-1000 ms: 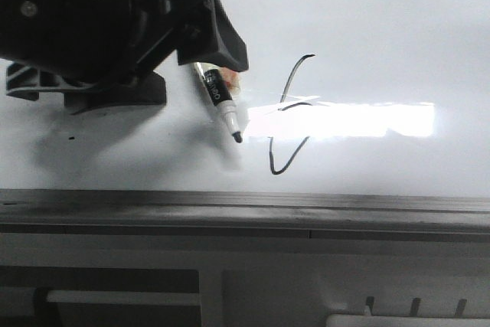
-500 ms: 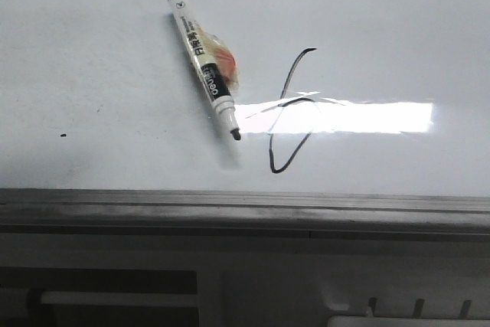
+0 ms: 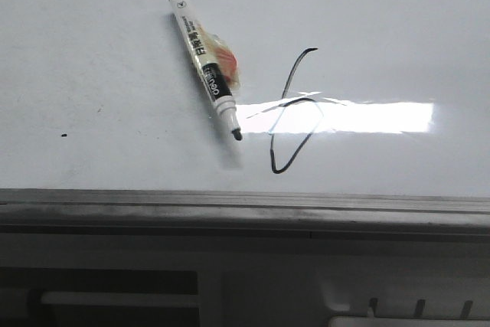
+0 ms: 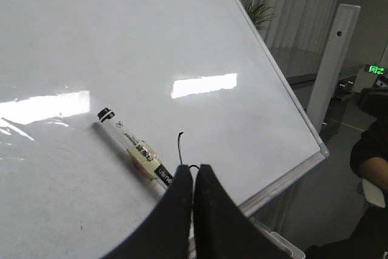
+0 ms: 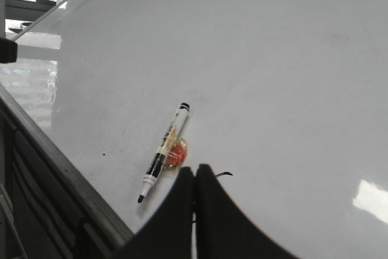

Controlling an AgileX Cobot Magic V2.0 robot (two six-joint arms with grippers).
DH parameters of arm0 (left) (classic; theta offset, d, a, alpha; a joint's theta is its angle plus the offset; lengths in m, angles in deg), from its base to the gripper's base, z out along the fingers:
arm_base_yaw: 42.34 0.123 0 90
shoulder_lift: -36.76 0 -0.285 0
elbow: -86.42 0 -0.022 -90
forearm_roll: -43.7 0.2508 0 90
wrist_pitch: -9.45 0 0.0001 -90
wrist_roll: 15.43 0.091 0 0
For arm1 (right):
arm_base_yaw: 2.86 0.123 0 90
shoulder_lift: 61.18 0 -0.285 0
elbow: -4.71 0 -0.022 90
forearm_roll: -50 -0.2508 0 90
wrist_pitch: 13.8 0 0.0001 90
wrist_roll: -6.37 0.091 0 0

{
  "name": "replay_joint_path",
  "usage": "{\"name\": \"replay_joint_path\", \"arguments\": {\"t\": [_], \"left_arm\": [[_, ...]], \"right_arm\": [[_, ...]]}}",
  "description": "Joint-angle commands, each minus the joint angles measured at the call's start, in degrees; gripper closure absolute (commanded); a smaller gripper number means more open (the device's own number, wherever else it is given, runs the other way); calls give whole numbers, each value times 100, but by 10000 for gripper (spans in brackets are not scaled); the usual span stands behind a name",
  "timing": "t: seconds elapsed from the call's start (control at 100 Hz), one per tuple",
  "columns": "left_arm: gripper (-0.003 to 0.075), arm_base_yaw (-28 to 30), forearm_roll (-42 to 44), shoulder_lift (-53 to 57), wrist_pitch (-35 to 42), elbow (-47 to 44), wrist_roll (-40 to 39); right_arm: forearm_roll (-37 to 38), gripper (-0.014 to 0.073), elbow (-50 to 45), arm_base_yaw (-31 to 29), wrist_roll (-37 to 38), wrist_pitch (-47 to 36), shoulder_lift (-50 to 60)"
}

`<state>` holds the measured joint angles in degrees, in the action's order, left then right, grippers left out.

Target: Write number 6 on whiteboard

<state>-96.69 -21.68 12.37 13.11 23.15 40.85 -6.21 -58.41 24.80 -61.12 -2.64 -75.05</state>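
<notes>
White whiteboard [image 3: 398, 28]: 1 marker [image 3: 205, 63], 1 number 6 [image 3: 291, 112], 1 dot [image 3: 63, 135].

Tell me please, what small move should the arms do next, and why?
Probably none on the board: keep both arms back. The thin black hand-drawn number 6 looks complete on the glossy white whiteboard, and the uncapped white-and-black marker lies loose beside it. The left gripper and the right gripper are shut and empty.
</notes>
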Motion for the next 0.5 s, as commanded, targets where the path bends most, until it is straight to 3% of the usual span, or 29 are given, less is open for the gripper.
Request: {"name": "replay_joint_path", "arguments": {"t": [0.0,0.39,0.49], "left_arm": [[739,-36,37,-28,128,70,0],[739,-19,26,2,137,-1,0],[739,132,497,24,749,-143,35]], "right_arm": [[-79,657,140,-31,-2,-323,-65],[-79,657,140,-31,-2,-323,-65],[-79,657,140,-31,-2,-330,-65]]}}
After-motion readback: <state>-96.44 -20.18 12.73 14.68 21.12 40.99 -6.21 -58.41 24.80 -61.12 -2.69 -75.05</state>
